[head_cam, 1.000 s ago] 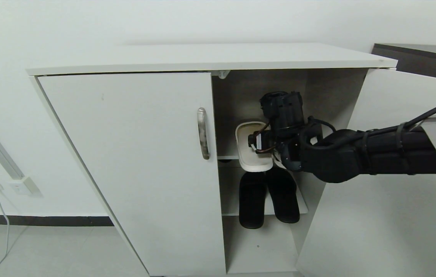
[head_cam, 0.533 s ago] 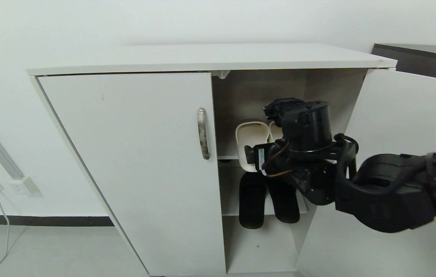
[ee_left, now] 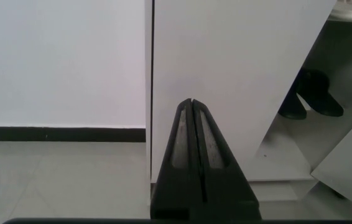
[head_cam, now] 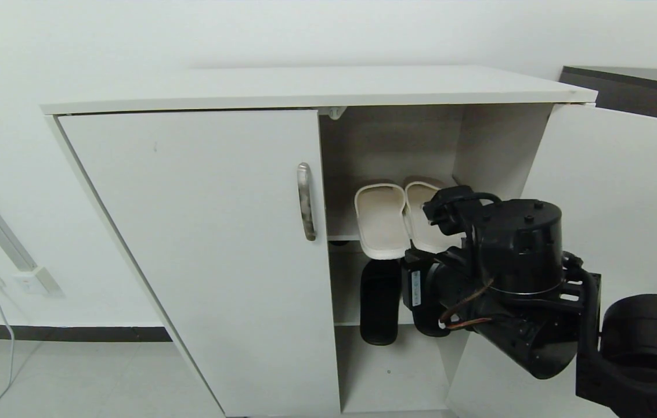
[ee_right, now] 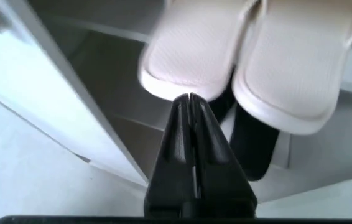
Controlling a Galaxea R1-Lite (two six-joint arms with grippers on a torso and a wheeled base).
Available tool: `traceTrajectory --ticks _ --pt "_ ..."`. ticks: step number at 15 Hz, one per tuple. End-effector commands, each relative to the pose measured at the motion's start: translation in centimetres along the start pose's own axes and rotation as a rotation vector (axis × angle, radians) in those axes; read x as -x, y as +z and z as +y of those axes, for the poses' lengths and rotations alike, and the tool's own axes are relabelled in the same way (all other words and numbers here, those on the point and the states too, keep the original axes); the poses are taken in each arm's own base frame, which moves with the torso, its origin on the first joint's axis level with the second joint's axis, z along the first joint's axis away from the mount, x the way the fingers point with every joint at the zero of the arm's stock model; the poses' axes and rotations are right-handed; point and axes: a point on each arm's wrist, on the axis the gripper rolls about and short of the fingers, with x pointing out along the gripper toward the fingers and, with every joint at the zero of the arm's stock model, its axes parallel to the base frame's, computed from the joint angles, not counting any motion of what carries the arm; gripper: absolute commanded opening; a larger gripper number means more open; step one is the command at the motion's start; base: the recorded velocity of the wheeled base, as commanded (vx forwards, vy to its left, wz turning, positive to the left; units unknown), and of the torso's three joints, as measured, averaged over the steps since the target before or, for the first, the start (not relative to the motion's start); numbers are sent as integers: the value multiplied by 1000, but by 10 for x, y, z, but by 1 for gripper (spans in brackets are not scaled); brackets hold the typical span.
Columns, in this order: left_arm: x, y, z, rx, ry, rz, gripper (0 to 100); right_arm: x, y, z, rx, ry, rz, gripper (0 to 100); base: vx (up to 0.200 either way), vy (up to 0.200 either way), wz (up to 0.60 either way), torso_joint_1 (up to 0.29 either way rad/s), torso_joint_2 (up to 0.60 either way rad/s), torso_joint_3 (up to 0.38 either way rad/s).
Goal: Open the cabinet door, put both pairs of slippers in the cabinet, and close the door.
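Cabinet with right door open and left door shut, cream slippers side by side on the upper shelf, black slippers on the shelf below, my right claw pressed together just in front of the cream pair, my left claw pressed together facing the shut door.

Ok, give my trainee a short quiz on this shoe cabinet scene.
1. True or false: the white slippers lie above the black slippers inside the cabinet.
2. The right gripper is: A) open, B) shut and empty, C) shut on a slipper.
3. Which cabinet door stands open?
Key: 1 true; 2 B; 3 the right door.
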Motion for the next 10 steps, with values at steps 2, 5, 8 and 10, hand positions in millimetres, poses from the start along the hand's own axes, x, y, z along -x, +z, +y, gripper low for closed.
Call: traceTrajectory --ticks 2,5,8,10 --pt "0 0 0 2 0 1 0 -6 -15 1 21 -5 37 0 0 0 0 0 0 0" --pt "0 0 0 0 0 1 0 -5 -17 1 27 -5 44 0 -67 0 0 -1 -1 -1" --pt "0 0 0 0 0 1 0 -3 -23 -1 39 -14 61 0 -200 0 0 9 7 2" --pt "0 0 0 0 0 1 0 -3 -24 -1 38 -10 65 0 -200 0 0 -5 2 9"
